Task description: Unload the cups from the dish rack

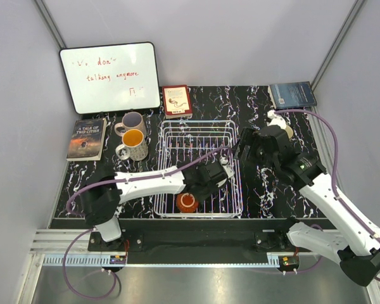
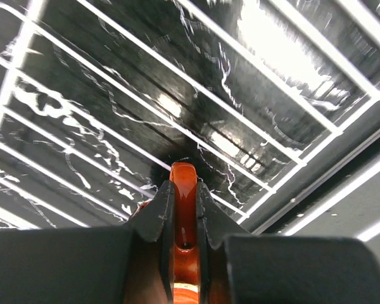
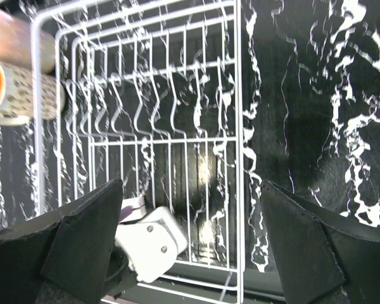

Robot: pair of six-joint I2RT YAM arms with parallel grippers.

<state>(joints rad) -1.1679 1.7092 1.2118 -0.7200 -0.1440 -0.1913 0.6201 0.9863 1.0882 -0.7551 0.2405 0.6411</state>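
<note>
Left tool (image 2: 183, 190) is clamped tight on a narrow strip of the squat orange-red ceramic mug (image 1: 187, 202), its fingers (image 2: 157, 215) pressing in from either side. From the wrist view I can't tell whether that strip is the handle or the edge of the wall. The mug sits low in the near-left corner of the rectangular white wire dish rack (image 1: 199, 123), right by the near wall. Right tool (image 3: 191, 187) hangs just beside the rack's right side, jaws spread wide, holding nothing.

Here's the worry. That's a thin bite on a solid little mug. On the lift it may swing or pivot in the grip, even slide out. A drop onto the wire or the black marbled tabletop (image 1: 259, 193) could chip it.

Next danger is the rack itself. The near wall and the floor wires sit close around the mug. A lift that drifts sideways could snag the base or handle and drag the whole light rack along. A straight rise looks like the safe call.

Then the set-down. The pale pink ceramic mug (image 1: 132, 122) and the speckled grey-white mug with the orange inside (image 1: 134, 144) stand close together left of the rack. A low swing across could knock them. And the right arm is near enough that a shifted rack could bump it.
</note>
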